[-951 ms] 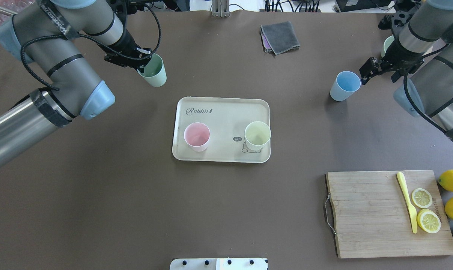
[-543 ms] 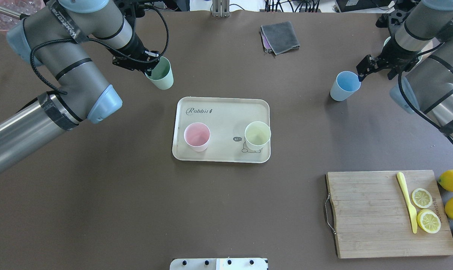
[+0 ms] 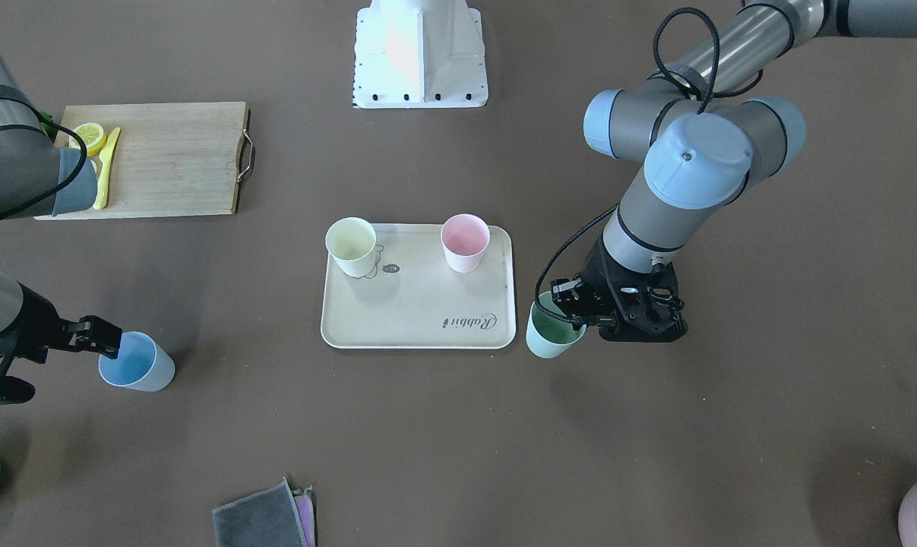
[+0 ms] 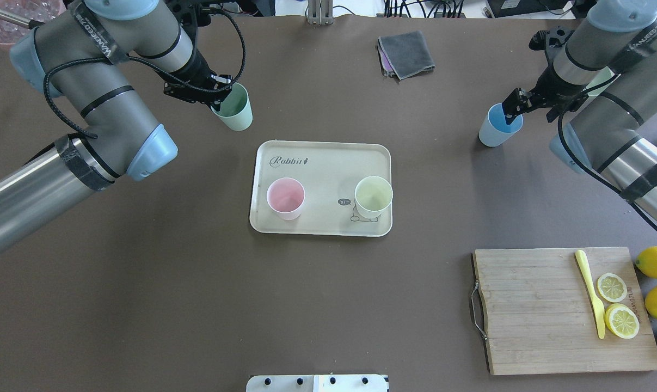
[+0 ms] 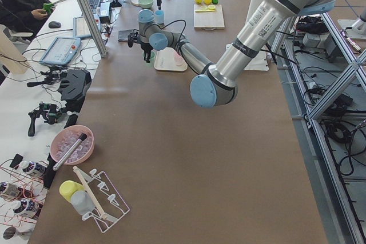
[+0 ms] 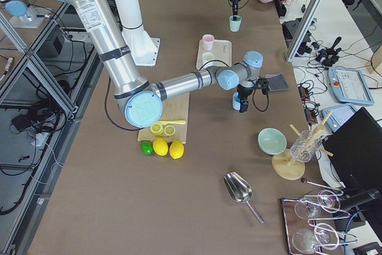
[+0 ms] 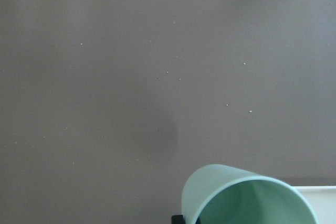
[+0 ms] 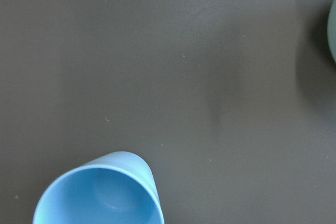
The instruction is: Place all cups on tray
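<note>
The left gripper (image 4: 220, 97) is pinching the mint green cup (image 4: 234, 109) by its rim, one finger inside and one outside, its jaws clamped on the wall. That hold is leaving the cup's base free to be set down. The cup is hanging tilted above the counter (image 4: 328, 305), just off the tray (image 4: 320, 155) corner that points to the counter's far left corner. The left wrist view is showing a sliver of that white rim beside the cup's mouth. The tray is lying at the counter's middle and is already carrying the pink cup (image 4: 286, 198) and the pale yellow cup (image 4: 373, 197), both upright along its side nearer the robot. The strip by the "Rabbit" script is sitting bare, likely for the two cups still to come. Toward the counter's far right corner, the light blue cup (image 4: 494, 130) is standing upright on the counter, well apart from the tray. The right gripper (image 4: 509, 108) is reaching over its rim on the side away from the tray, probably for the same rim pinch. Its jaws are apart, not yet clamped on the wall.
</note>
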Robot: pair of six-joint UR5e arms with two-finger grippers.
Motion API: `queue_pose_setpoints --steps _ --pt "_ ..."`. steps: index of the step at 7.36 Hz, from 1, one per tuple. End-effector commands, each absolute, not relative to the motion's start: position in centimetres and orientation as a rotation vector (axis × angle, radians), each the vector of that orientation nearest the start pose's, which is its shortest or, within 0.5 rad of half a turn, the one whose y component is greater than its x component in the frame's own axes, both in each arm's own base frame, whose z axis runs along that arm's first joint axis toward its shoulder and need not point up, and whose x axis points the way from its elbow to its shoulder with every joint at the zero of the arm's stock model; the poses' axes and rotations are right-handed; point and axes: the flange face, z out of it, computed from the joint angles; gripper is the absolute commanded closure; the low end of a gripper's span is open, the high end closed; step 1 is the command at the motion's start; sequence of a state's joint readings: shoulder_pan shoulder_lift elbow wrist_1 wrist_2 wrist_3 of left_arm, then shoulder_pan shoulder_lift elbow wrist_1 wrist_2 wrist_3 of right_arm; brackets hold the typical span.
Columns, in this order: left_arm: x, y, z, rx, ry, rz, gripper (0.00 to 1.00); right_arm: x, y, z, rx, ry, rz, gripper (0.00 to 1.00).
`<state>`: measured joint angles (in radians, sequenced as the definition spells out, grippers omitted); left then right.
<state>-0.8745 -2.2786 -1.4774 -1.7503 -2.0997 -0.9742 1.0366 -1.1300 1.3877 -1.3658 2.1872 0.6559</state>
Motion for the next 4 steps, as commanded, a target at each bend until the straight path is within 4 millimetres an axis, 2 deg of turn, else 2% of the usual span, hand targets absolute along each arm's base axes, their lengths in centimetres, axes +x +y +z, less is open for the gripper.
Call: queue_pose_setpoints --steps 1,4 --pt "41.5 -60.4 24.7 0.141 0.911 -0.032 1.00 -29.9 -62.2 48.2 0.026 -0.757 -0.028 0.10" --pt "46.3 -57.2 23.6 0.122 0.912 -0.021 1.00 -29.9 -62.2 48.1 0.026 -0.759 -0.029 0.12"
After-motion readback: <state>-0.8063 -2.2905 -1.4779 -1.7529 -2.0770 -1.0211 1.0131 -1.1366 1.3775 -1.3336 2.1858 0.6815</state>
